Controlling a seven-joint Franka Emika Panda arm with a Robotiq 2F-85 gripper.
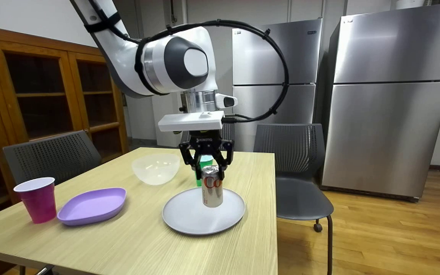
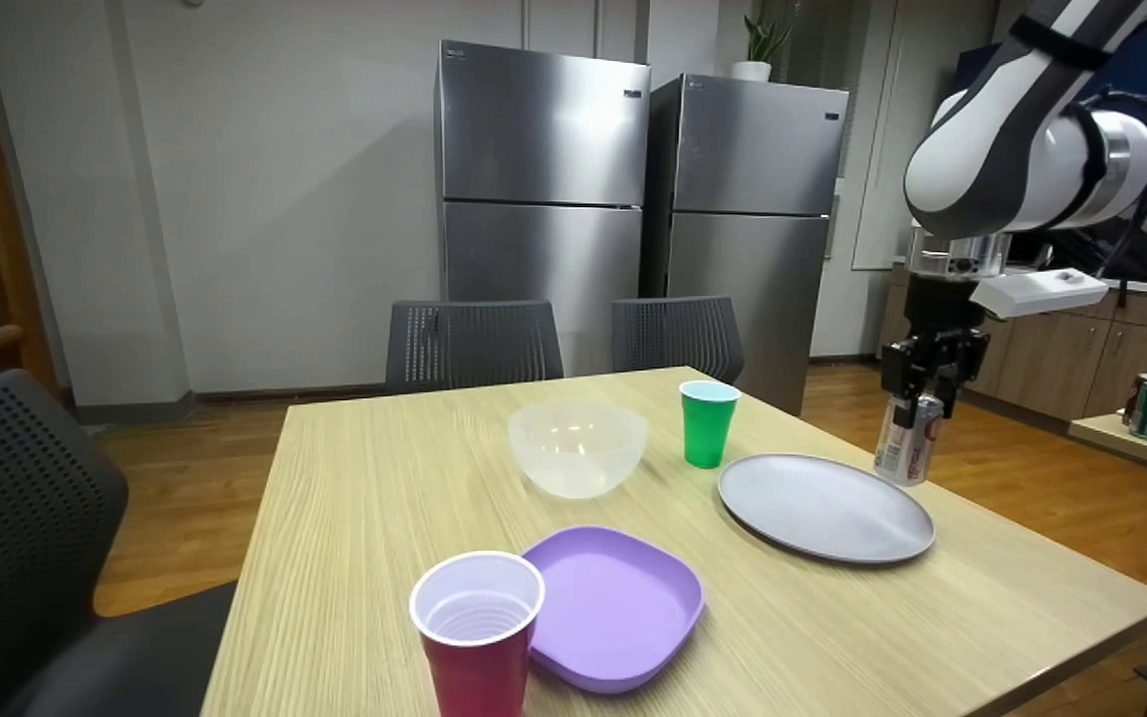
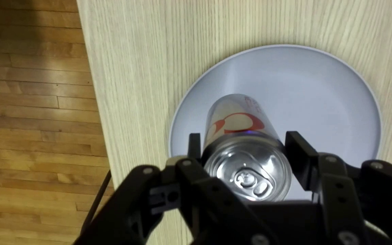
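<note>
The pincer [image 1: 209,174] pinches the top of a silver Coke can [image 1: 212,193] from 2 sides; the can, lower centre in the wrist view, hangs near-upright, long axis pointing down above the grey plate [image 3: 318,102].

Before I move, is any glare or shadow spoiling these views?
Little that seems serious: in the wrist view, bright glints on the top of the silver can and a soft shadow over the floor at upper left; in an exterior view, a white hotspot high on a refrigerator; in both exterior views, small highlights on the translucent bowl.
</note>
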